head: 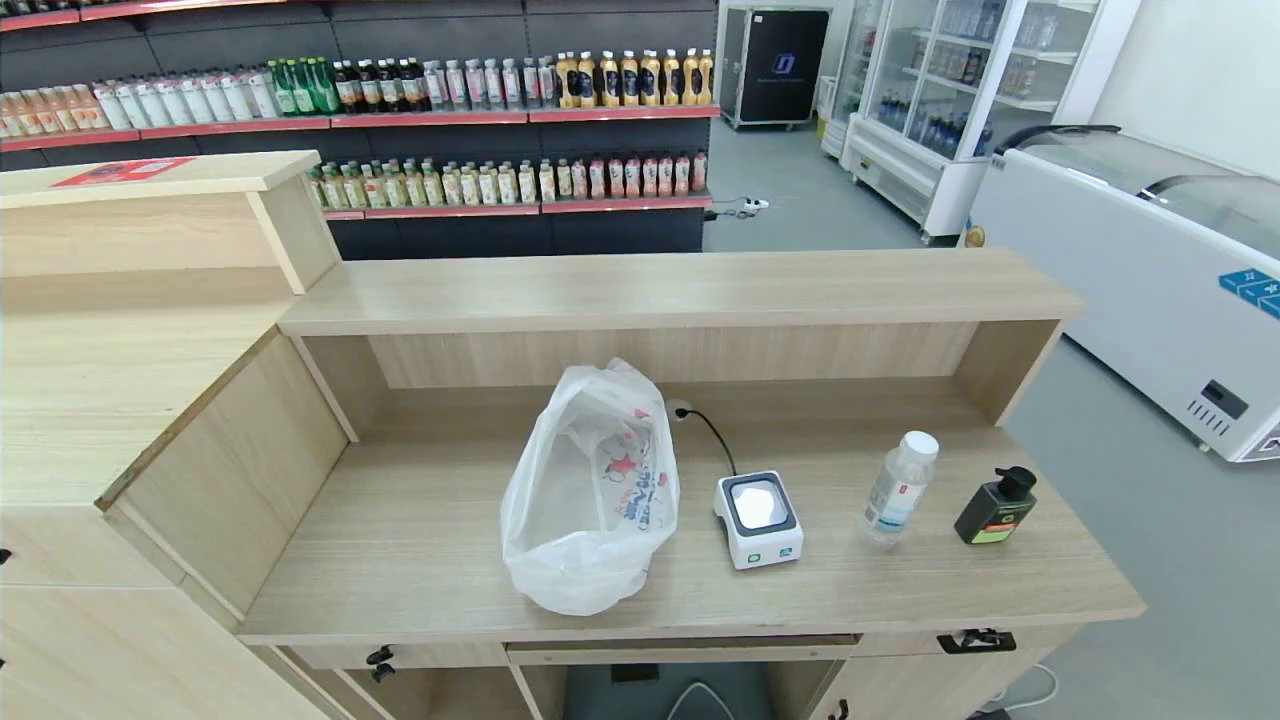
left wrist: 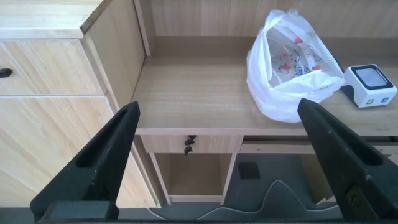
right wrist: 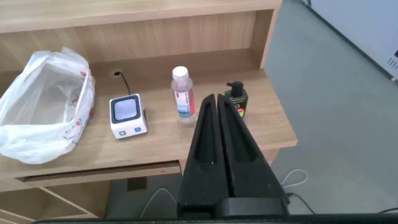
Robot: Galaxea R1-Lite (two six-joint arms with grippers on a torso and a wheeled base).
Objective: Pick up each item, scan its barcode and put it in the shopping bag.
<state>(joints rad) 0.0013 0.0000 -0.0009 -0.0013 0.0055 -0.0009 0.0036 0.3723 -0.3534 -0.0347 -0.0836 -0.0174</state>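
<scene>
Shopping bag (head: 590, 500), white and thin with red and blue print, sits slumped on the wooden table (head: 400, 560) a little left of centre. Its mouth gapes upward, and through it we see the printed film of its own wall. Just beside it on the right stands the small white scanner (head: 758, 518), window facing up, with a black cable running to the back of the table. Further right, a clear bottle (head: 900, 488) with a white cap stands upright, apart from the scanner. Near it, towards the right end of the table, stands a dark pump bottle (head: 995, 508), also upright.

We find the left gripper (left wrist: 219, 109) hanging off the table's front edge on the bag's side, its fingers spread wide and touching nothing. The right gripper (right wrist: 216, 99) hangs before the front edge near the two bottles, its fingers pressed together with nothing between them.
</scene>
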